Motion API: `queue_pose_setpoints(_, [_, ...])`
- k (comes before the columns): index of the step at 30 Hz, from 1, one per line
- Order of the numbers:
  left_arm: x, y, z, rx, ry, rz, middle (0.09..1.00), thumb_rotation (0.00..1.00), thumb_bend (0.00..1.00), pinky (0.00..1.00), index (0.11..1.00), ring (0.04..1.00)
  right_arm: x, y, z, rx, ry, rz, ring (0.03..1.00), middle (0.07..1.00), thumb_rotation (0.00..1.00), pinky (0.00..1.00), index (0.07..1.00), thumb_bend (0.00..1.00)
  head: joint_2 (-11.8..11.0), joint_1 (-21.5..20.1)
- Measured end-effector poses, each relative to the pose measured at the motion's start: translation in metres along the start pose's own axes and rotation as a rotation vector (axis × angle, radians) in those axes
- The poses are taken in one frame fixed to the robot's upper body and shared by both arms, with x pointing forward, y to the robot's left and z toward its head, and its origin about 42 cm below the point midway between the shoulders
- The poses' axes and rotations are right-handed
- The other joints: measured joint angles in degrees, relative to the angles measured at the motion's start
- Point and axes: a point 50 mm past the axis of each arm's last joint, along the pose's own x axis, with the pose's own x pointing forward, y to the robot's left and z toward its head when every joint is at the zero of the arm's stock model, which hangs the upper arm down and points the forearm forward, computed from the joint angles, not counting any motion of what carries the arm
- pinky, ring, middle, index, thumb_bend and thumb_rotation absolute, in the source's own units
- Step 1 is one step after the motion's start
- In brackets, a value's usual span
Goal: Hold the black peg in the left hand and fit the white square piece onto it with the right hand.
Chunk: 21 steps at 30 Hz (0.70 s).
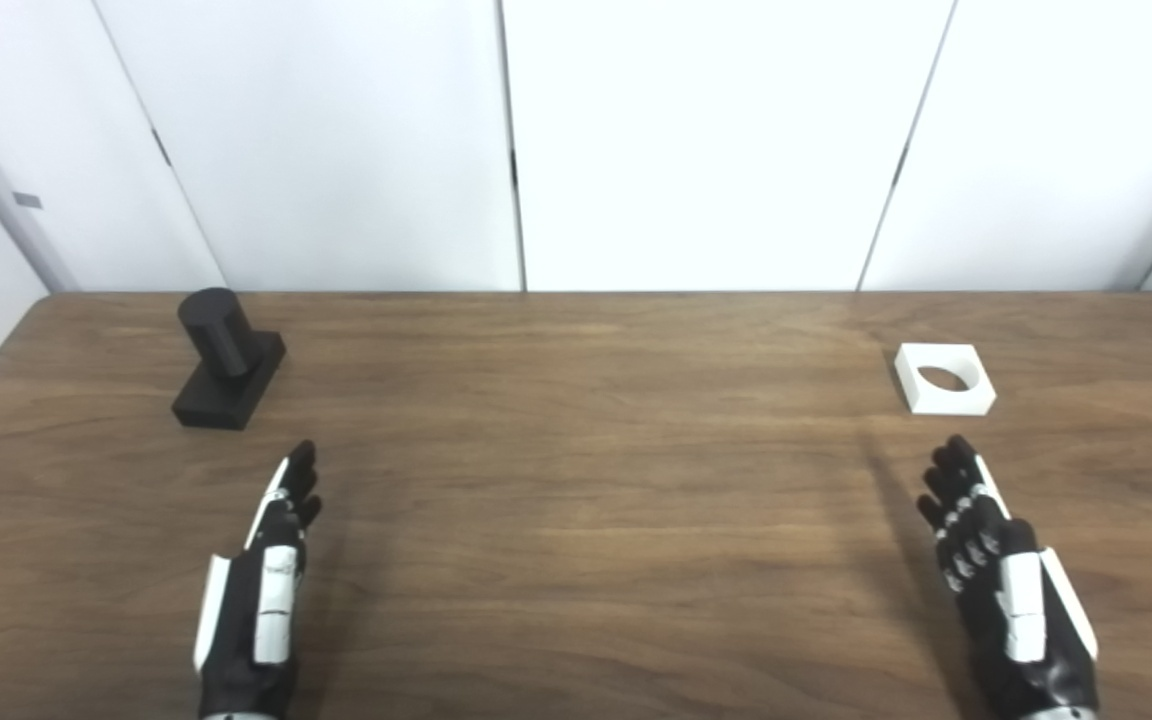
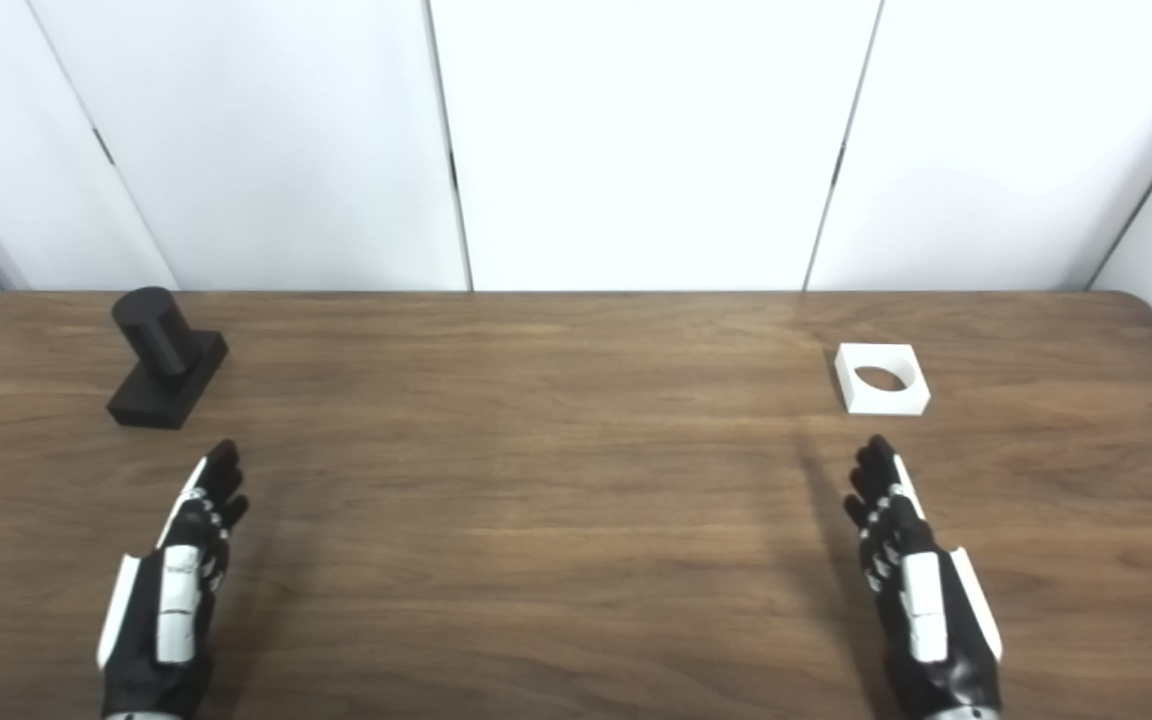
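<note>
The black peg (image 1: 226, 358), a round post on a rectangular black base, stands on the brown table at the far left. The white square piece (image 1: 944, 378), with a round hole through it, lies flat at the far right. My left hand (image 1: 261, 590) is open and empty, fingers straight, near the table's front edge, a little in front of and to the right of the peg. My right hand (image 1: 1001, 580) is open and empty too, just in front of the white piece, not touching it.
The wooden table (image 1: 576, 480) runs the full width, with rounded far corners. White wall panels (image 1: 696, 140) stand right behind its far edge.
</note>
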Motion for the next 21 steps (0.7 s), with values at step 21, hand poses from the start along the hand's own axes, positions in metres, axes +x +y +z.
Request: queue_pose_setpoints(21, [-0.0015, -0.0037, 0.0004, -0.004, -0.063, 0.017, 0.949, 0.98, 0.68, 0.94, 0.921, 0.96, -0.0006, -0.0027, 0.0004, 0.004, -0.005, -0.006, 1.0, 1.0, 1.0, 1.0, 1.0, 0.63, -1.3, 4.1])
